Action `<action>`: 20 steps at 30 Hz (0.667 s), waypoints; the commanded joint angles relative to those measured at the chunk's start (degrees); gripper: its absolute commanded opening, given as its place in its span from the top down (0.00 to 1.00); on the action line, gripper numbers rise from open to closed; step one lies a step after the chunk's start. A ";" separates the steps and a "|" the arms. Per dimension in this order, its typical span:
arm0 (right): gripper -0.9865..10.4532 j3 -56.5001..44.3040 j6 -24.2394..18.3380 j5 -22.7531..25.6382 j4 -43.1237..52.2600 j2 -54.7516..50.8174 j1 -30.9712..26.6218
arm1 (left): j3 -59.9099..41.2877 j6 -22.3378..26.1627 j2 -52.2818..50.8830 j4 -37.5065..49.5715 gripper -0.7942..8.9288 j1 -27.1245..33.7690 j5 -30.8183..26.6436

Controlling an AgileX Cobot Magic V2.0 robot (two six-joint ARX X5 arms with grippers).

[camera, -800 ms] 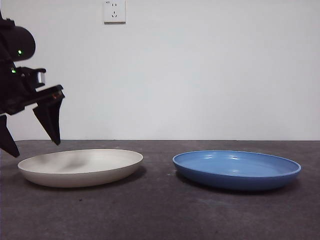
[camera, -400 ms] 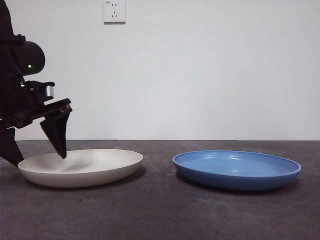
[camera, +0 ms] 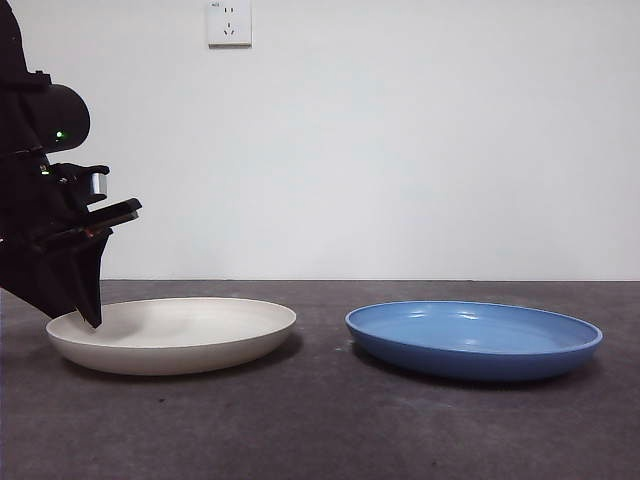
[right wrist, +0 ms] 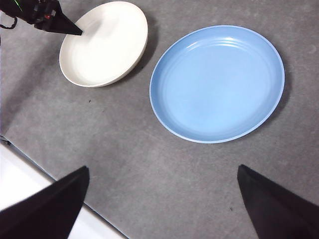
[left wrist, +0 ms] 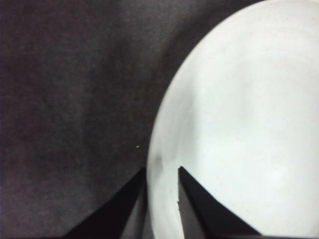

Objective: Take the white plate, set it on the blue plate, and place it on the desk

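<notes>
The white plate (camera: 180,335) lies on the desk (camera: 320,430) at the left. The blue plate (camera: 475,340) lies to its right, apart from it. My left gripper (camera: 85,315) is down at the white plate's left rim. In the left wrist view the left gripper (left wrist: 162,169) has one jaw inside and one outside the rim of the white plate (left wrist: 239,129), closing on it. My right gripper (right wrist: 162,168) is open and empty, high above the desk; its view shows the white plate (right wrist: 102,42), the blue plate (right wrist: 217,82) and the left gripper (right wrist: 75,32).
A white wall with a socket (camera: 229,22) stands behind the desk. The desk's near edge with a white surface (right wrist: 20,184) beyond it shows in the right wrist view. Bare desk lies between the two plates and in front of them.
My left gripper came down onto the white plate's left rim and its jaws are closing on it. The white plate shifted slightly to the right. The blue plate has not moved.
</notes>
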 commanded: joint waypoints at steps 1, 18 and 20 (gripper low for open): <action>0.50 1.05 0.11 -0.20 0.42 0.22 0.09 | 1.09 0.20 1.18 0.22 0.90 -0.17 -0.17; 0.50 1.05 0.11 -0.17 0.50 0.22 0.09 | 2.08 -3.37 -3.04 0.42 0.91 -0.07 -1.44; 0.50 1.05 0.11 -0.17 0.61 0.22 0.09 | 2.71 -4.15 -4.61 0.20 0.91 -0.07 -1.22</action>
